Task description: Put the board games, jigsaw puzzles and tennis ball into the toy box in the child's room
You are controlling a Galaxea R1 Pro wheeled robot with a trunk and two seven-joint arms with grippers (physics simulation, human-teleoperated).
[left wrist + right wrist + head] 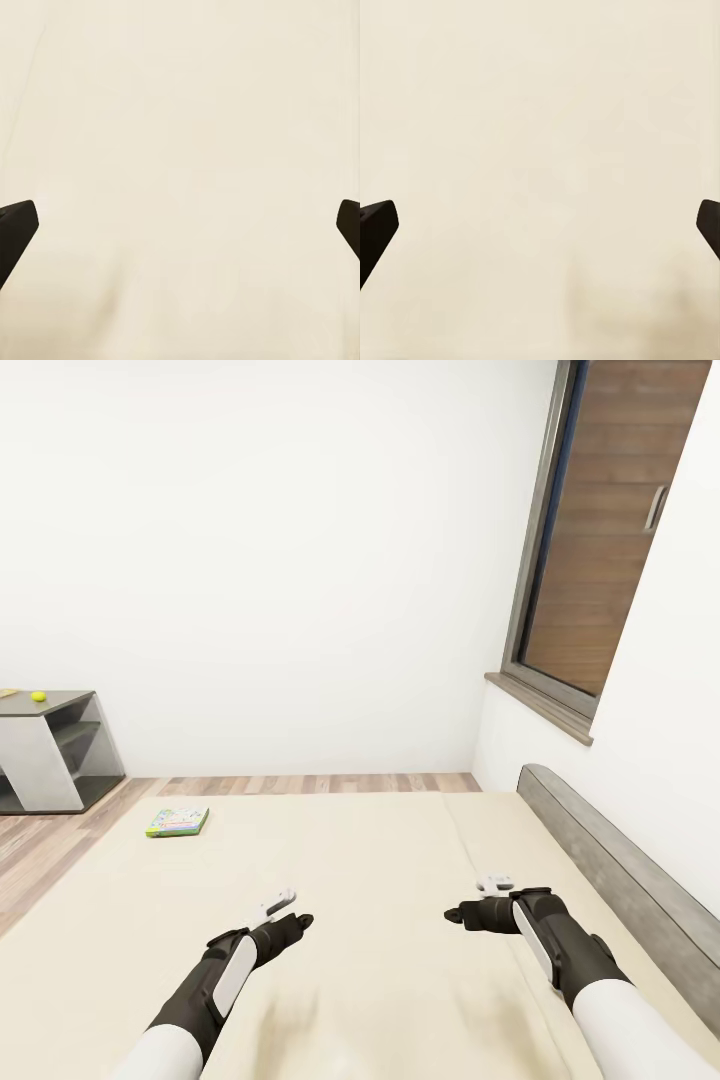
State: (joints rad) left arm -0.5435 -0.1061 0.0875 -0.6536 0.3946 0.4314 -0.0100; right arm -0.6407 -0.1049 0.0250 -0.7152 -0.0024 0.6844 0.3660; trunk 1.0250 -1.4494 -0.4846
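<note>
One board game [178,821], a flat white and green box, lies near the far left corner of the cream bed [380,920]. A small yellow-green tennis ball [38,696] rests on the dark-grey table top [62,703] at the far left. My left gripper [296,920] hovers over the near middle of the bed, well short of the box. My right gripper [456,913] hangs over the bed further right. In each wrist view the dark fingertips [16,225] [376,225] stand far apart over bare cream bedding, so both grippers are open and hold nothing.
A grey headboard [620,880] runs along the bed's right side under a window [610,530] with a sill. Wood plank floor [50,840] lies between the bed and the table at left. A white wall stands behind the bed.
</note>
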